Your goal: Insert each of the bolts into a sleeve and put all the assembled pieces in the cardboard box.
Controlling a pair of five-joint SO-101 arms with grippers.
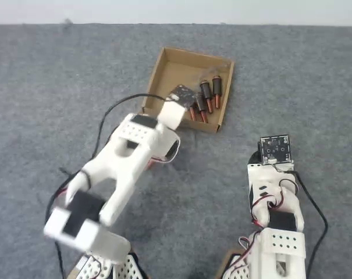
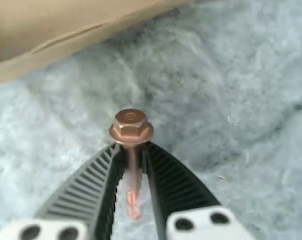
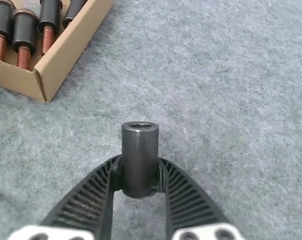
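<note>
A copper hex-head bolt (image 2: 131, 127) is clamped by its shank in my left gripper (image 2: 131, 150), with the head past the fingertips. It hangs over grey carpet just beside the cardboard box (image 2: 66, 25). My right gripper (image 3: 140, 165) is shut on a black sleeve (image 3: 140, 150), held upright with its open bore facing up. Several assembled pieces (image 1: 206, 96), black sleeves with copper bolt ends, lie in the cardboard box (image 1: 164, 70). The left arm (image 1: 135, 157) stretches toward the box's near wall. The right arm (image 1: 274, 192) stays lower right, apart from the box.
Grey carpet (image 1: 292, 75) covers the table. In the right wrist view the box corner (image 3: 66, 45) with assembled pieces (image 3: 26, 30) lies ahead of the sleeve, off to one side. Black cables (image 1: 106, 122) trail beside the left arm.
</note>
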